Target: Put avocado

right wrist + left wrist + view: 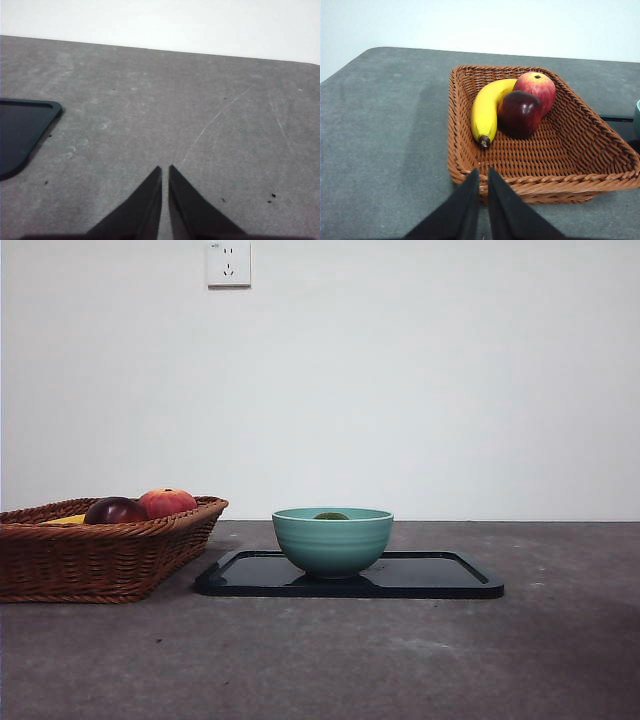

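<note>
Avocado, the dark dull-green rounded fruit [331,516], is sitting inside the teal ceramic bowl [332,545] on the flat black tray [440,577], only its top showing. We are holding the left tool [482,172] near the woven brown wicker basket [580,150] and the right tool [165,169] over bare grey counter [200,100], both with jaws together and empty. We are judging little left to spoil, unless an arm swinging low is nudging bowl or basket.

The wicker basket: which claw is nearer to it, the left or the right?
Left. The left claw is just before the wicker basket rim; the right claw is over bare table beyond the black tray.
</note>
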Motion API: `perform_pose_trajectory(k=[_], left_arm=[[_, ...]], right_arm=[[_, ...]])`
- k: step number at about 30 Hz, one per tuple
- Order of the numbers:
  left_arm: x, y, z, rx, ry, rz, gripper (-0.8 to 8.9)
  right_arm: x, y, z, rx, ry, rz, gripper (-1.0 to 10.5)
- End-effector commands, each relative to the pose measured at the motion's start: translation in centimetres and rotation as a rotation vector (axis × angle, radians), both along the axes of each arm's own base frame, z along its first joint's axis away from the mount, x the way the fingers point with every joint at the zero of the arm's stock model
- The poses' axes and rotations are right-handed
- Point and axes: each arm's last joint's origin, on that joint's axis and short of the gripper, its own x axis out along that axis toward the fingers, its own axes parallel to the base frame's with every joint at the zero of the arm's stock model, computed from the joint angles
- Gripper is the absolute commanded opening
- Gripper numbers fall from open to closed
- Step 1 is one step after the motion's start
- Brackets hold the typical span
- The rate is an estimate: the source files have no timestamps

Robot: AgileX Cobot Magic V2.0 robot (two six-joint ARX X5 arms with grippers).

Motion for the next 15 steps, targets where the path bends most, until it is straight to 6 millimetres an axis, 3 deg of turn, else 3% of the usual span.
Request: perform_pose_trajectory(k=[1,15], left_arm=[[0.08,-0.01,-0.77,0.006,0.026,-0.001,0.26],[0.08,-0.01,-0.77,0.006,0.026,-0.001,0.26]], right_arm=[[0.0,-0.02,-0.28,-0.003,0.015,-0.002,0.2],[0.04,-0.02,-0.06,0.033,-0.009,-0.008,0.2]])
